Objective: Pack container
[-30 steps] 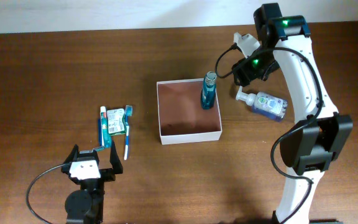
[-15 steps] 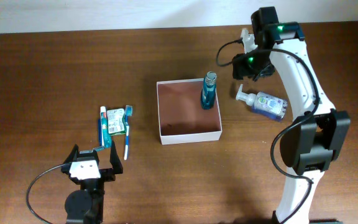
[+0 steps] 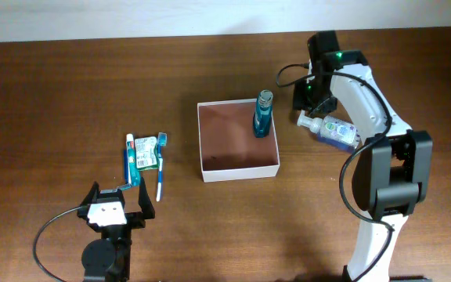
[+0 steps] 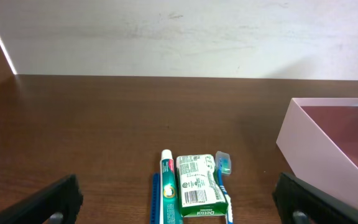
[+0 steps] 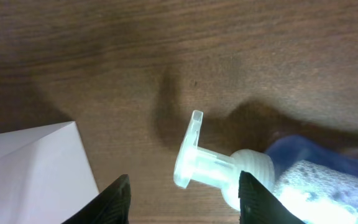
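The container point(image 3: 225, 141) sits at the middle of the table point(image 3: 69, 86), open side up, with most of its reddish-brown floor bare. One teal bottle point(image 3: 263, 113) stands upright in its upper right corner. Judging by the thin white walls, it is light and a little flexible — a nudge would likely slide it over the smooth wood, and a pinch at mid-wall would bow it. The safer hold looks like a pinch over the rim close to a corner, where the walls brace each other. Better to leave it in place and bring things to it.

Just right of the container, apart from its wall, a clear pump bottle point(image 3: 335, 130) lies on its side with its nozzle pointing toward the box. The right gripper point(image 5: 184, 202) hangs over the pump end, partly open, one finger over the neck and the other off to the side with table showing between it and the pump head — it has hold of nothing. The bottle looks slick and rounded, so the narrow neck under the pump head seems the surer place to grip.

At the left of the frame a toothpaste tube point(image 4: 167, 186), a green soap box point(image 4: 196, 186) and a toothbrush point(image 4: 222, 165) lie side by side. Below them, at lower left, the left gripper point(image 3: 117, 197) is spread wide and empty.
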Controlling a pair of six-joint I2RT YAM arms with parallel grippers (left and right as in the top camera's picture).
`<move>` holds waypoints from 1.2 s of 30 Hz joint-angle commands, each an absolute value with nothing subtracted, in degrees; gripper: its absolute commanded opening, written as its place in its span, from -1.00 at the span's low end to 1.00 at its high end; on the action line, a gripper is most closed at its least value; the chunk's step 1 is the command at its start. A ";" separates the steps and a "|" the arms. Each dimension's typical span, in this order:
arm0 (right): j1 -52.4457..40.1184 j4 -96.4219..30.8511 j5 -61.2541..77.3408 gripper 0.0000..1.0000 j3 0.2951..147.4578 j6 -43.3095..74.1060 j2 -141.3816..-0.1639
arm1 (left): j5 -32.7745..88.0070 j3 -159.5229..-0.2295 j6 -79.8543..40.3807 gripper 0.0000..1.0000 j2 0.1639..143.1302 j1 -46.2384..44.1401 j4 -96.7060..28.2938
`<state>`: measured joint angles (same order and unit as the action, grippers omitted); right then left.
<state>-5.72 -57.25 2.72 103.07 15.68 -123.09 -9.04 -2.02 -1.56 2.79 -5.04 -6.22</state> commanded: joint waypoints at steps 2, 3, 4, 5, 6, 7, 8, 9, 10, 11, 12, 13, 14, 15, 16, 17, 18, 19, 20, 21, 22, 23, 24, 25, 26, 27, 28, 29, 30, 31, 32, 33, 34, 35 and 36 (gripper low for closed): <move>-6.02 -54.19 1.63 -0.10 100.14 17.06 -123.72 | -9.28 -1.54 -1.72 0.99 2.79 -4.71 -6.02; -6.04 -53.63 1.65 -0.09 100.01 17.06 -123.94 | -9.28 -1.54 -1.72 0.99 2.79 -4.71 -6.02; -6.04 -53.43 1.63 -0.10 100.01 17.06 -124.09 | -9.26 -1.54 -1.72 0.99 2.79 -4.71 -6.02; -6.04 -53.04 1.63 -0.10 99.96 17.06 -124.25 | -9.28 -1.54 -1.72 0.99 2.79 -4.71 -6.02; -6.04 -52.56 1.65 -0.10 99.85 17.06 -124.29 | -9.26 -1.54 -1.72 0.99 2.79 -4.71 -6.02; -6.04 -52.18 1.63 -0.10 99.83 17.06 -124.42 | -9.26 -1.54 -1.72 0.99 2.79 -4.71 -6.02; -6.04 -51.68 1.63 -0.09 99.83 17.34 -124.49 | -9.26 -1.54 -1.72 0.99 2.79 -4.71 -6.02; -6.04 -51.37 1.58 -0.10 99.83 17.89 -124.60 | -9.26 -1.54 -1.72 0.99 2.79 -4.71 -6.02; -6.02 -50.98 1.34 -0.10 99.83 18.79 -124.84 | -9.26 -1.54 -1.72 0.99 2.79 -4.71 -6.02; -6.04 -50.68 1.19 -0.10 99.83 19.59 -124.97 | -9.26 -1.54 -1.72 0.99 2.79 -4.71 -6.02; -6.04 -50.46 1.17 -0.10 99.81 20.16 -125.23 | -9.26 -1.54 -1.72 0.99 2.79 -4.71 -6.02; -6.04 -49.89 1.19 -0.09 99.79 21.39 -125.91 | -9.26 -1.54 -1.72 0.99 2.79 -4.71 -6.02; -6.04 -49.84 1.19 -0.09 99.79 21.80 -126.17 | -9.26 -1.54 -1.72 0.99 2.79 -4.71 -6.02; -6.04 -49.69 1.19 -0.09 99.79 21.96 -126.72 | -9.28 -1.54 -1.72 0.99 2.79 -4.71 -6.02; -6.04 -49.65 1.21 -0.10 99.79 21.96 -126.96 | -9.26 -1.54 -1.72 0.99 2.79 -4.71 -6.02; -6.04 -49.45 1.19 -0.09 99.79 21.93 -127.28 | -9.26 -1.54 -1.72 0.99 2.79 -4.71 -6.02; -6.04 -49.21 1.21 -0.09 99.79 21.96 -127.55 | -9.26 -1.54 -1.72 0.99 2.79 -4.71 -6.02; -6.04 -49.04 1.19 -0.10 99.79 21.96 -127.74 | -9.28 -1.54 -1.72 0.99 2.79 -4.71 -6.02; -6.04 -48.99 1.19 -0.10 99.79 21.93 -127.79 | -9.26 -1.54 -1.72 0.99 2.79 -4.71 -6.02; -6.04 -48.95 1.17 -0.10 99.79 21.93 -127.81 | -9.28 -1.54 -1.72 0.99 2.79 -4.71 -6.02; -6.04 -48.77 1.17 -0.12 99.79 21.93 -127.81 | -9.28 -1.54 -1.72 0.99 2.79 -4.71 -6.02; -6.04 -48.60 1.17 -0.18 99.79 21.93 -127.81 | -9.26 -1.54 -1.72 0.99 2.79 -4.71 -6.02; -6.04 -48.53 1.10 -0.26 99.79 21.96 -127.83 | -9.26 -1.54 -1.72 0.99 2.79 -4.71 -6.02; -6.04 -48.53 0.49 -0.31 99.79 21.93 -127.85 | -9.26 -1.54 -1.72 0.99 2.79 -4.71 -6.02; -6.04 -48.56 0.05 -0.32 99.74 21.93 -127.90 | -9.26 -1.54 -1.72 0.99 2.79 -4.71 -6.02; -6.04 -48.56 -0.32 -0.32 99.72 21.96 -127.96 | -9.26 -1.54 -1.72 0.99 2.79 -4.71 -6.02; -6.02 -48.56 -0.56 -0.31 99.72 21.93 -128.01 | -9.26 -1.54 -1.72 0.99 2.79 -4.71 -6.02; -6.02 -48.53 -0.73 -0.31 99.68 21.93 -128.03 | -9.26 -1.54 -1.72 0.99 2.79 -4.71 -6.02; -6.04 -48.40 -0.73 -0.31 99.61 21.93 -128.03 | -9.26 -1.54 -1.72 0.99 2.79 -4.71 -6.02; -6.04 -48.34 -0.71 -0.31 99.61 21.93 -128.03 | -9.26 -1.54 -1.72 1.00 2.79 -4.71 -6.02; -6.04 -48.21 -0.71 -0.31 99.61 21.93 -128.03 | -9.26 -1.54 -1.72 0.99 2.79 -4.71 -6.02; -6.04 -48.14 -0.71 -0.31 99.61 21.93 -128.03 | -9.26 -1.54 -1.72 0.99 2.79 -4.71 -6.02; -6.04 -48.10 -0.73 -0.32 99.61 21.93 -128.03 | -9.26 -1.54 -1.72 0.99 2.79 -4.71 -6.02; -6.04 -48.10 -0.73 -0.31 99.61 21.93 -128.03 | -9.26 -1.54 -1.72 0.99 2.79 -4.71 -6.04; -6.02 -48.10 -0.73 -0.32 99.59 21.93 -128.05 | -9.26 -1.54 -1.72 0.99 2.79 -4.71 -6.02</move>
<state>-5.72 -48.23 0.82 100.16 21.26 -127.15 -9.04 -2.02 -1.56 2.79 -5.04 -6.22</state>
